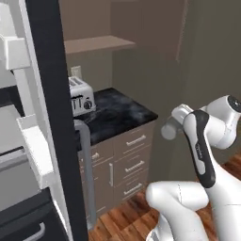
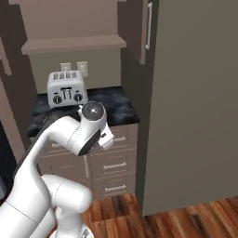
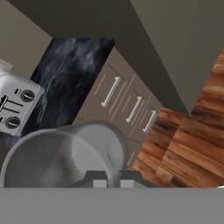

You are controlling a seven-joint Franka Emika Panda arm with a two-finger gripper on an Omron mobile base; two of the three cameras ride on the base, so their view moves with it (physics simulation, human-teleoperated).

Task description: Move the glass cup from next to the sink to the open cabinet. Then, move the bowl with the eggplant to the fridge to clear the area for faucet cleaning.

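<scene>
My gripper (image 3: 113,178) is shut on the rim of the glass cup (image 3: 57,157), fingertips close together at the near edge. The cup's inside looks plain grey, and I cannot make out the eggplant. From the left base view the cup (image 1: 168,130) hangs in the air at the end of my hand, in front of the drawers and to the right of the fridge. The fridge door (image 1: 52,117) stands open at the left, with white shelves behind its dark edge. The sink and the open cabinet are out of view.
A silver toaster (image 1: 81,96) (image 2: 66,87) stands on the dark marble counter (image 1: 117,115) under a wall shelf (image 1: 96,44). Drawers (image 1: 135,164) sit below the counter. A tall grey panel (image 2: 195,102) rises to the right. Wood floor (image 3: 188,144) lies below.
</scene>
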